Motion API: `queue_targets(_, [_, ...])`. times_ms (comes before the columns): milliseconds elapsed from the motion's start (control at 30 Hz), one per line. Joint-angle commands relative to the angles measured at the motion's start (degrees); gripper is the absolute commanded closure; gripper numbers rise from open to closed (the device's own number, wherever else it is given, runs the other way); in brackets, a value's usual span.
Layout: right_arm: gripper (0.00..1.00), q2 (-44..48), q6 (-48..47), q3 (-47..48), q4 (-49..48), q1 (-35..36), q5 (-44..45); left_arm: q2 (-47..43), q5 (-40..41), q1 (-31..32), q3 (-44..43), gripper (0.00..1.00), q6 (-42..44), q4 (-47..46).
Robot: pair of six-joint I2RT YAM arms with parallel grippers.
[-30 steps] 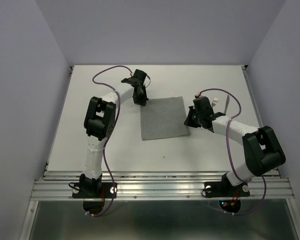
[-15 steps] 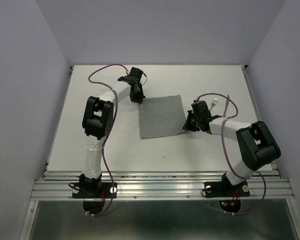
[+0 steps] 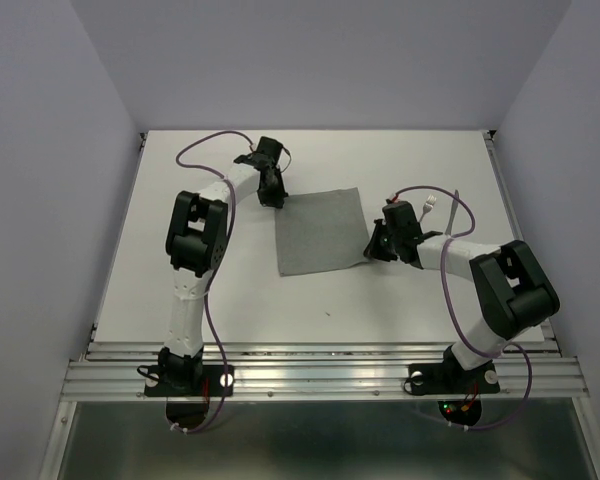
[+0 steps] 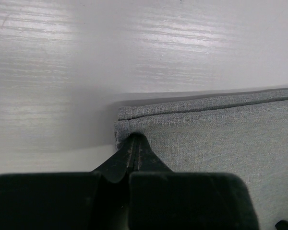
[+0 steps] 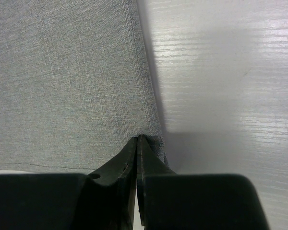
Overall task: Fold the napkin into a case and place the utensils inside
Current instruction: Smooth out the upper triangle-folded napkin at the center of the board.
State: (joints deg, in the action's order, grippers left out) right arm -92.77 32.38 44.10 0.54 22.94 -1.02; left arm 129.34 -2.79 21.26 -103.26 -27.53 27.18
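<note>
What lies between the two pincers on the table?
The napkin spans it, left pincer and right pincer each shut on a corner; seen in the top view.

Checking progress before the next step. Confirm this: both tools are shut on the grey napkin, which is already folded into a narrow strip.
One thing is wrong. The napkin is not a narrow strip: the top external view shows it spread as a wide, roughly square sheet. The rest holds: the left tool and the right tool are each shut on it.

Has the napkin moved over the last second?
Yes. The napkin has slid slightly left, widening its gap to the right edge of the table.
</note>
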Motion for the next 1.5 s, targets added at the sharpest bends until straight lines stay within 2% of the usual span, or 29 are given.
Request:
queue_targets(0, [0.94,0.1,-1.6,-1.6,5.9,0.4,1.8,-4.0,0.4,-0.3,0.7,1.00,0.0,0.3])
queue_targets(133, [0.93,3.7,-1.9,1.2,7.4,0.4,1.5,-8.4,1.1,-0.4,0.1,1.00,0.5,0.2])
queue_targets(300, [0.93,4.3,-1.7,7.8,7.8,1.0,-0.3,-8.0,1.2,-0.5,-2.7,1.00,0.9,0.7])
queue_targets(467, [0.93,-3.3,-2.8,17.8,7.8,1.0,0.8,-1.8,-1.0,-0.7,-6.2,1.00,1.3,1.5])
queue_targets(633, [0.93,-12.2,-2.7,29.9,8.6,1.0,-0.4,-0.8,-0.6,-1.0,-5.5,1.00,1.2,1.0])
queue_targets(1000, [0.93,-28.9,0.6,43.8,8.8,2.0,-4.3,2.5,-0.2,-2.4,-7.8,1.00,1.2,0.2])
queue_targets(1233, [0.94,-34.3,1.3,42.5,9.0,2.0,-5.2,4.3,-0.7,-2.5,-6.3,1.00,1.7,-0.8])
queue_targets(1400, [0.93,-29.9,-1.3,36.6,7.6,2.0,-7.2,1.5,-2.5,-2.4,-1.4,1.00,1.4,-2.7])
queue_targets(1467, [0.93,-27.4,-3.1,33.8,7.7,2.0,-8.6,-0.7,-2.6,-2.1,3.1,1.00,1.3,-3.5])
